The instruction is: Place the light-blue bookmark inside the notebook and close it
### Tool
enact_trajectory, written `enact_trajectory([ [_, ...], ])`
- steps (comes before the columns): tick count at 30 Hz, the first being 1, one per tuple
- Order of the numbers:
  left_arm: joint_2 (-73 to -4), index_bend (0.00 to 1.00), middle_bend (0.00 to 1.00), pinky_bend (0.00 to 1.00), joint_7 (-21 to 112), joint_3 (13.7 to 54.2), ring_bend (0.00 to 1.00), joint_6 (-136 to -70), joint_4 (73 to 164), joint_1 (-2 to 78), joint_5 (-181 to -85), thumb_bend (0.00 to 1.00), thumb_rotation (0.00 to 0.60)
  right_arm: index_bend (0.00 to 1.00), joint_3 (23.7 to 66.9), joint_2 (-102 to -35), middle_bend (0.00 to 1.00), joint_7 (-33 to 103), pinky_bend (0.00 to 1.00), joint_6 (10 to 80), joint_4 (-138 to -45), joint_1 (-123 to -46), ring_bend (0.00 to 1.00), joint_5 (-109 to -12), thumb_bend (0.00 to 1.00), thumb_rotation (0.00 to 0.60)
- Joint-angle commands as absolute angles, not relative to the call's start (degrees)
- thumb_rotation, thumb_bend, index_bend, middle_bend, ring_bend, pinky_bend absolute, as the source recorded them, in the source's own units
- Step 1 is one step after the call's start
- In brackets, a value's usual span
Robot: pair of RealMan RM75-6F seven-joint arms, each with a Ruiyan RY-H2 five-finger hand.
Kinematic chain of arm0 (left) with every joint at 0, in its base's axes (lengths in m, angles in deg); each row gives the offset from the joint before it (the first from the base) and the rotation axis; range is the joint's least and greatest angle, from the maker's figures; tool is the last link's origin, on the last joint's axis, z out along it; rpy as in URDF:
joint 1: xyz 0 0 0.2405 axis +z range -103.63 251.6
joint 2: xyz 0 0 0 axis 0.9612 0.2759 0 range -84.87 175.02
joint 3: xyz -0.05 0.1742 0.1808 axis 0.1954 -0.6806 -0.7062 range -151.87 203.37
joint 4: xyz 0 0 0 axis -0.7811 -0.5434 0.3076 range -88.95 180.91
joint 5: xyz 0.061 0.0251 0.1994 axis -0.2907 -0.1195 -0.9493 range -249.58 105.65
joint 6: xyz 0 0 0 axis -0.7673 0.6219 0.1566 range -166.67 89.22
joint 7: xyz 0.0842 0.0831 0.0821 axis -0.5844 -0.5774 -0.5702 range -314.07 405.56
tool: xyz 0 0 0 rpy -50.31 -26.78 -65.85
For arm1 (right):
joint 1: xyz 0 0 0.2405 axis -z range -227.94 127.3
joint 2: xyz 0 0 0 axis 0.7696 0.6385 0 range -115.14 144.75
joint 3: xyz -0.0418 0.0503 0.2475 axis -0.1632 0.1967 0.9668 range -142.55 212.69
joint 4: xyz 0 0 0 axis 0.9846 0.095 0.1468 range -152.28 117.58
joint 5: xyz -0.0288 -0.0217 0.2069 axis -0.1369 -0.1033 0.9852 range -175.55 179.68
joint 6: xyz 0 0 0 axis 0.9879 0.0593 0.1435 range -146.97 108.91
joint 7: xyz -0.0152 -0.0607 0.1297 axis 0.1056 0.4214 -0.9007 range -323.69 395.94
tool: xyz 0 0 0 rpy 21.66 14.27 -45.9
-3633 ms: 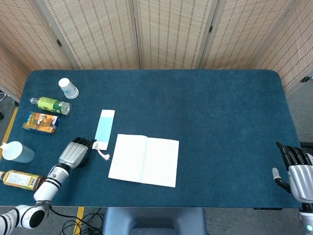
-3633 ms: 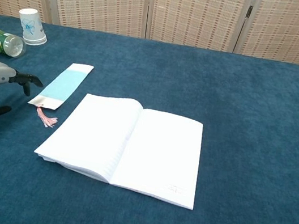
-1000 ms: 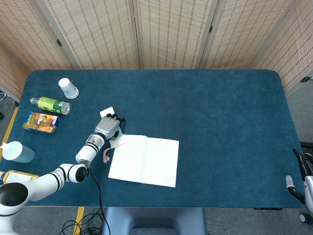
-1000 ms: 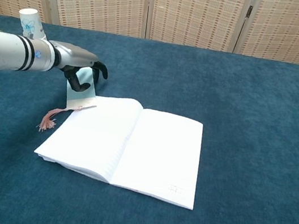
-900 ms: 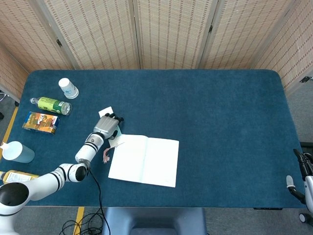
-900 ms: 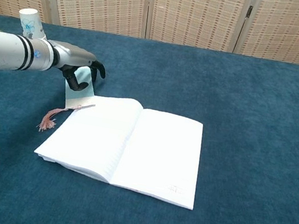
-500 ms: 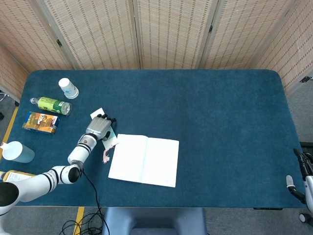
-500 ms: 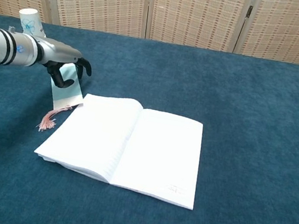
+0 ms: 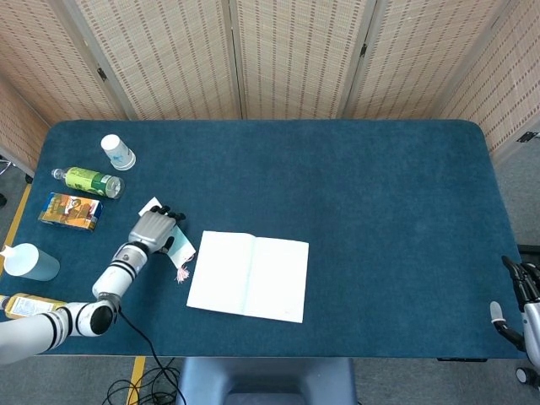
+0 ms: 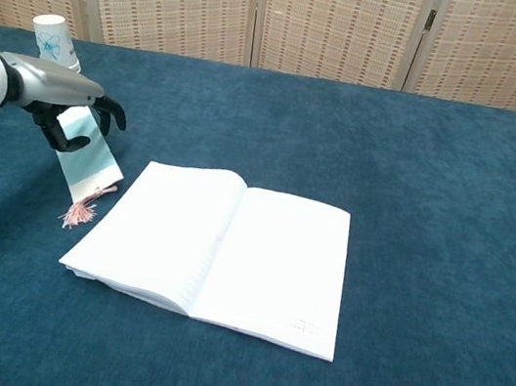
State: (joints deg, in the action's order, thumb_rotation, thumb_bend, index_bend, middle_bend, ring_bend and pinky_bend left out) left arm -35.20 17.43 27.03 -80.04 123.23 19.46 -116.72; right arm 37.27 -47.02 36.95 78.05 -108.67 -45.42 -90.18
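- A table (image 9: 380,194) covered in dark blue cloth stands in front of woven folding screens (image 9: 287,59)
- The left hand (image 9: 150,229) is low over the table near its left side, fingers open over the upper part of the light-blue bookmark (image 10: 88,158)
- The bookmark lies tilted under that hand; its lower end sits at the cloth and its pink tassel (image 10: 79,212) trails onto the table just below the hand
- The notebook (image 9: 249,276) lies open and flat, a little to the right of the left hand and nearer the front edge; the bookmark is beside its left page, not on it
- In the chest view the tassel lies just off the notebook's left edge; whether they touch cannot be told
- Behind the left hand, toward the far left corner, stands an upside-down paper cup (image 9: 118,152), and a green bottle (image 9: 91,181) lies on its side closer to the hand
- Left of the hand lies a small printed box (image 9: 71,211); farther left and forward are a pale blue container (image 9: 30,261) and a yellow-labelled bottle (image 9: 27,308) at the table edge
- The right hand (image 9: 525,305) is at the far right edge of the head view, off the table and well apart from everything; only part of it shows, so whether it is clenched or released cannot be told
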Motion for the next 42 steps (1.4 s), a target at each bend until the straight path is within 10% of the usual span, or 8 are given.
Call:
enact_trajectory([
  [1,-33.92,0.17,0.27,0.16,22.29,25.51,0.12,-84.72,124.92,23.08,-128.56,0.58,0.600,0.03,37.27,-47.03,0.19,37.12,0.16,77.99,-108.75,-45.45,0.15,-90.23,0.39,0.600],
  [18,-37.29,0.13,0.19,0.16,27.32,21.45,0.11,-88.02,114.76,26.83,-147.68,0.31,0.600,0.03,37.21,-46.86,0.19,38.68,0.16,77.51,-110.06,-45.72,0.15,-90.55,0.39,0.600],
  [42,-43.01,0.11,0.18,0.16,23.09,23.69,0.11,-86.39,108.97,28.25,-149.25,0.30,0.600,0.03,37.20,-46.94,0.19,38.59,0.16,77.42,-109.90,-45.60,0.15,-90.18,0.39,0.600],
])
